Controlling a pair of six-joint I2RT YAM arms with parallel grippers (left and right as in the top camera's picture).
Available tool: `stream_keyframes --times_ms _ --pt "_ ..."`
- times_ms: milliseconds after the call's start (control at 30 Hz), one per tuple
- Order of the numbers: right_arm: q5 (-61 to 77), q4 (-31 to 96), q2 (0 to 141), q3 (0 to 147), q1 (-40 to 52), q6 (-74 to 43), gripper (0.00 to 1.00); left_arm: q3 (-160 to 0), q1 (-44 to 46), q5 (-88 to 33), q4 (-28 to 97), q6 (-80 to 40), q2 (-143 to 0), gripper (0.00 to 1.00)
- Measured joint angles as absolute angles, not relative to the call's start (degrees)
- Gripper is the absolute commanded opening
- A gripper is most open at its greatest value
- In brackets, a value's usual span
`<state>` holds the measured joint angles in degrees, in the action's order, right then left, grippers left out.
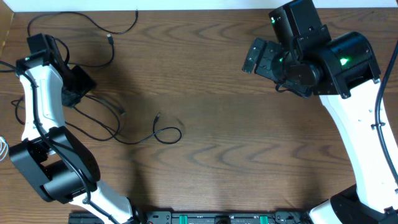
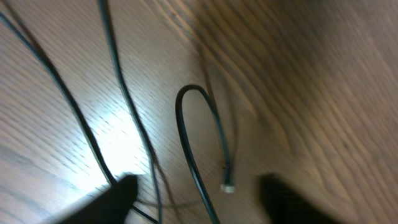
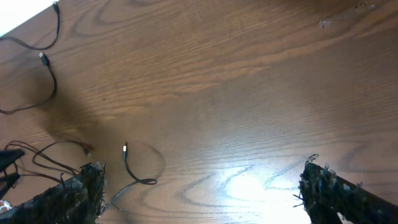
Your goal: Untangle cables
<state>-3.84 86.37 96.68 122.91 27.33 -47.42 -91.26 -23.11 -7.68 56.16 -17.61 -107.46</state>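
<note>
Open tabletop (image 1: 236, 124) centre, cables (image 2: 188, 155) at left

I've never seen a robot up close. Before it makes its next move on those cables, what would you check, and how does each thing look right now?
1. Left gripper open: ok, its fingers stand apart.
2. Something to grab between them: ok, a black cable lies there with its plug, unclamped.
3. Right gripper open and empty: ok.
4. Right gripper near a cable: not ok, it hangs over bare table.
5. Cables separated: not ok, several strands overlap by the left gripper.
6. Which strand lies on top: cannot tell, the close view is blurred.
</note>
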Motion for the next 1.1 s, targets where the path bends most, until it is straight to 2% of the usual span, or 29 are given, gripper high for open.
stream_keyframes --times_ms 367,567,633,767,867,1100 --pt "-3.81 86.37 96.68 122.91 27.33 -45.47 0.99 -91.31 -20.91 -21.87 65.80 -13.30 -106.00 0.97" --pt "-3.70 86.30 96.68 122.89 27.33 -43.97 0.99 -91.29 -12.93 -23.90 69.93 -9.74 -92.82 0.97" --pt "-3.66 86.19 96.68 122.87 27.33 -43.70 0.99 -91.33 -6.24 -22.61 72.40 -8.95 -85.14 0.96" --pt "-3.66 85.91 96.68 122.87 27.33 -43.40 0.99 -90.54 3.55 -16.75 76.31 -9.91 -80.44 0.96" --pt "-3.64 85.93 96.68 122.87 27.33 -43.33 0.99 -87.15 9.72 -11.62 76.01 -10.66 -81.19 0.96" --pt "-3.62 85.89 96.68 122.85 27.33 -43.31 0.99 -79.48 17.19 -1.69 72.07 -6.85 -86.70 0.96"
